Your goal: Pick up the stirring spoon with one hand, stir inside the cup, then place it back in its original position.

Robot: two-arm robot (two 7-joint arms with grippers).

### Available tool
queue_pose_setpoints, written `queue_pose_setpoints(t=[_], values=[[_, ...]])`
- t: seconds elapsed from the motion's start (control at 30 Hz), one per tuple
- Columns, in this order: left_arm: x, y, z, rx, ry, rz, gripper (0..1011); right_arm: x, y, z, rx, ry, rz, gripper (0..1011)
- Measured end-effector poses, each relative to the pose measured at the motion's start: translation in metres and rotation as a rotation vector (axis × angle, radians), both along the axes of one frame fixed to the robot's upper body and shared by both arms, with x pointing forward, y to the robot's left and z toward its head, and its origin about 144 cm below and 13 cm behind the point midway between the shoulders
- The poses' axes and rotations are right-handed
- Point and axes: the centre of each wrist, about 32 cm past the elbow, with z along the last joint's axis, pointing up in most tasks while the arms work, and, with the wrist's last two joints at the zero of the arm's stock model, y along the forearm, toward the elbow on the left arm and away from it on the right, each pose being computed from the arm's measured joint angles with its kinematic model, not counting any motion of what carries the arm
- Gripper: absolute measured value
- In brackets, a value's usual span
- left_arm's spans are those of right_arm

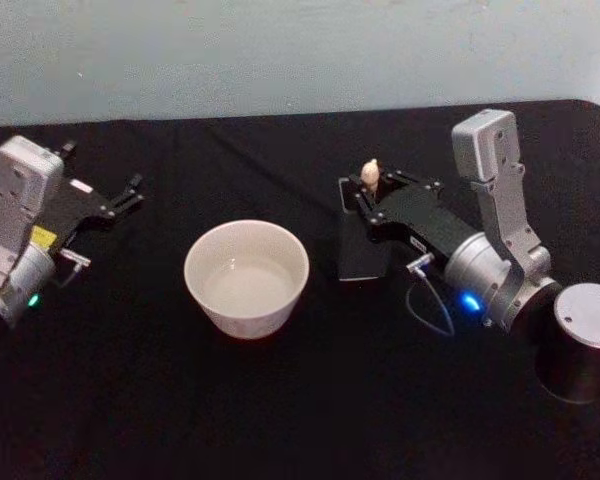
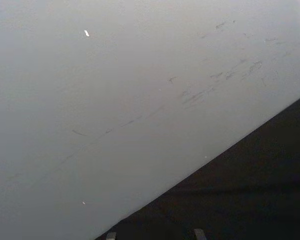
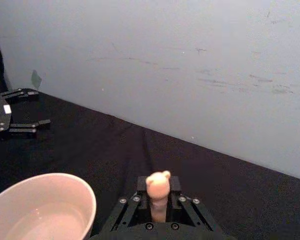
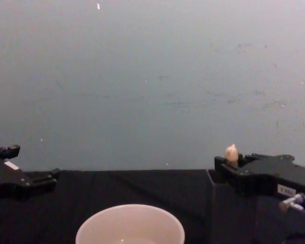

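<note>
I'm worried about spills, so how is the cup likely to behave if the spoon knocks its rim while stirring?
The cup looks wide and low, so it probably won't tip easily. It sits on black cloth, which likely resists sliding. It seems to hold clear liquid, adding weight, though a hard knock could slosh it.

The cup point(image 1: 247, 277) is off-white, the stirring spoon point(image 1: 370, 174) knob cream, the holder box point(image 1: 361, 245) dark grey, the tablecloth point(image 1: 280, 400) plain black.
</note>
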Motion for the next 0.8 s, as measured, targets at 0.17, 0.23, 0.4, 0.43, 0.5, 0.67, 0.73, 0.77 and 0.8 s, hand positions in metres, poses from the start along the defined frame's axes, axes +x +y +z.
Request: queue_pose_setpoints(t=[0.17,0.23,0.4,0.43,0.5,0.67,0.73,0.77,0.8], values=[[0.0000,0.0000,0.0000,0.000,0.000,0.000,1001,0.0000,-0.0002,0.0002,0.002,0.000,0.000,383],[0.0000,0.0000,0.0000,0.000,0.000,0.000,1001,0.0000,-0.0003,0.0003,0.002,-0.001,0.000,421],[0.0000,0.0000,0.0000,0.000,0.000,0.000,1001,0.0000,-0.0005,0.0005,0.003,-0.001,0.001,601],[0.0000,0.0000,0.0000,0.000,0.000,0.000,1001,0.0000,-0.0005,0.0005,0.003,-0.001,0.001,644],[0.0000,0.0000,0.0000,0.000,0.000,0.000,1001,0.0000,-0.0005,0.0005,0.003,-0.001,0.001,684],[0.0000,0.0000,0.0000,0.000,0.000,0.000,1001,0.0000,-0.0005,0.0006,0.004,-0.001,0.001,833],[0.0000,0.0000,0.0000,0.000,0.000,0.000,1001,0.0000,-0.0005,0.0005,0.004,-0.001,0.001,894],[0.0000,0.0000,0.0000,0.000,0.000,0.000,1001,0.0001,-0.0005,0.0006,0.004,-0.001,0.001,918],[0.0000,0.0000,0.0000,0.000,0.000,0.000,1001,0.0000,-0.0005,0.0006,0.004,-0.001,0.001,961]])
